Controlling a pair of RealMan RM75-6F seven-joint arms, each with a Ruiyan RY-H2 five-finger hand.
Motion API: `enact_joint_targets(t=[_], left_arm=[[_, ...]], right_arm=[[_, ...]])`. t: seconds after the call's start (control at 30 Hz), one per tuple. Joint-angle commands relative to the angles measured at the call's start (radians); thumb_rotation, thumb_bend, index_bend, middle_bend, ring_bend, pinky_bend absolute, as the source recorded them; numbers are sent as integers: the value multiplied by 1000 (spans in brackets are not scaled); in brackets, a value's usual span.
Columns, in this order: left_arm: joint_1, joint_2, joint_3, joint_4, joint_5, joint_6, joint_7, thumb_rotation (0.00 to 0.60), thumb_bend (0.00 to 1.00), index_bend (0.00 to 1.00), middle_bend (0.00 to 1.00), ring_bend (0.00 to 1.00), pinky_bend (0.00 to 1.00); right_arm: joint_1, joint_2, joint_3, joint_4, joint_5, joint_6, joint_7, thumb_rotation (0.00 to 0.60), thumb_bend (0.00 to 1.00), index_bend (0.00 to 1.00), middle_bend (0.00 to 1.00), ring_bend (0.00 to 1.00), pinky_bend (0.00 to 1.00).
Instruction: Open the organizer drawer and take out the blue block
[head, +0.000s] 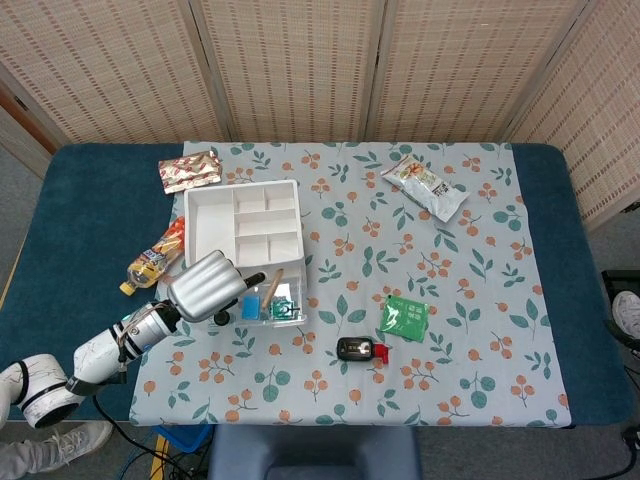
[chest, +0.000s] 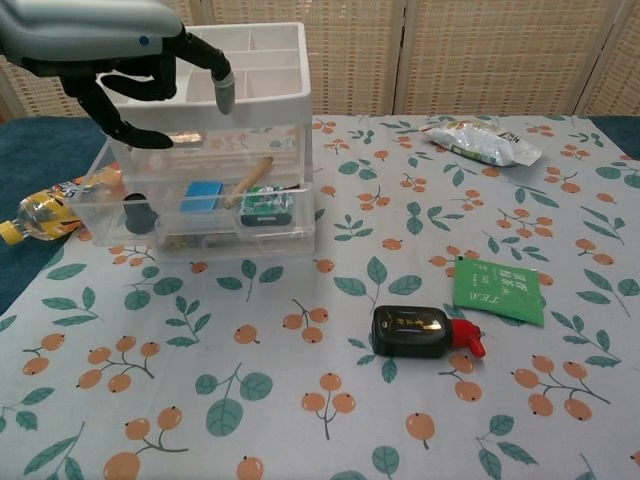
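- Head view: organizer (head: 243, 228) sits on the flowered tablecloth (head: 450, 290), its drawer (head: 268, 302) pulled out toward the table's near edge. Opening step looks done.
- Head view: blue block (head: 249, 308) lies in the drawer's left part, beside a wooden stick (head: 273, 288) and a green item (head: 286, 310). Not yet taken out.
- Head view: left hand (head: 206, 286) sits above the drawer's left end, one finger stretched toward the stick. Nothing visible in it. Right hand not in either view.
- Chest view: left hand (chest: 120, 55) hangs high at the organizer's (chest: 215, 70) top tray, well above the drawer (chest: 200, 225); fingers spread and partly curled, grasping nothing.
- Chest view: blue block (chest: 201, 195) rests inside the clear drawer, untouched, between a dark cylinder (chest: 138, 215) and the stick (chest: 248, 181).
- Judgement: first half complete; the reach down, grasp and lift of the block all remain.
- Chest view, bystanders: black bottle with red cap (chest: 420, 332), green tea packet (chest: 499, 290), snack bag (chest: 480, 141), drink bottle (chest: 45, 212) left of the drawer.
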Motion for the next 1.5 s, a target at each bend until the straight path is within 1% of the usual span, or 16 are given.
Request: enact_joint_targets(t=[0.03, 0.23, 0.4, 0.43, 0.47, 0.5, 0.53, 0.93, 1.27, 1.5], left_arm=[[-19, -5, 3, 32, 63, -14, -5, 600, 270, 353, 949, 987, 1000], [-32, -17, 15, 83, 147, -11, -26, 600, 256, 374, 949, 987, 1000], [-39, -34, 18, 126, 188, -8, -27, 600, 256, 376, 949, 987, 1000], [-41, -37, 18, 134, 193, -13, -24, 600, 256, 376, 949, 987, 1000], [-43, -39, 19, 139, 196, -17, -23, 600, 256, 377, 949, 987, 1000], [-44, -41, 21, 143, 200, -20, -21, 600, 256, 377, 949, 987, 1000], [-45, -42, 23, 148, 204, -25, -21, 600, 256, 376, 949, 987, 1000], [-51, -60, 40, 176, 240, -49, -7, 600, 235, 363, 949, 985, 1000], [-54, -72, 44, 179, 240, -78, 19, 600, 205, 323, 949, 979, 1000], [-54, -83, 40, 181, 235, -85, 24, 600, 203, 303, 949, 978, 1000]], right_arm=[[1, -2, -2, 2, 1, -4, 2, 600, 128, 1, 127, 0, 58], [2, -7, -5, 10, 3, -8, 9, 600, 128, 1, 127, 0, 58], [4, -6, -4, 12, 3, -10, 17, 600, 129, 2, 127, 0, 58], [-7, 40, 40, -17, 26, 42, 60, 600, 129, 2, 127, 0, 58], [3, 19, 11, -69, 10, -2, 46, 600, 129, 2, 127, 0, 58], [19, -9, 19, -60, 32, -18, 8, 600, 129, 2, 127, 0, 58], [20, -13, 24, -48, 42, -14, -3, 600, 128, 2, 127, 0, 58], [5, -6, -1, -5, 6, -3, 1, 600, 129, 2, 127, 0, 58], [3, -9, -5, 3, 11, -8, 2, 600, 128, 2, 127, 0, 58], [3, -13, -7, 8, 14, -13, 3, 600, 128, 1, 127, 0, 58]])
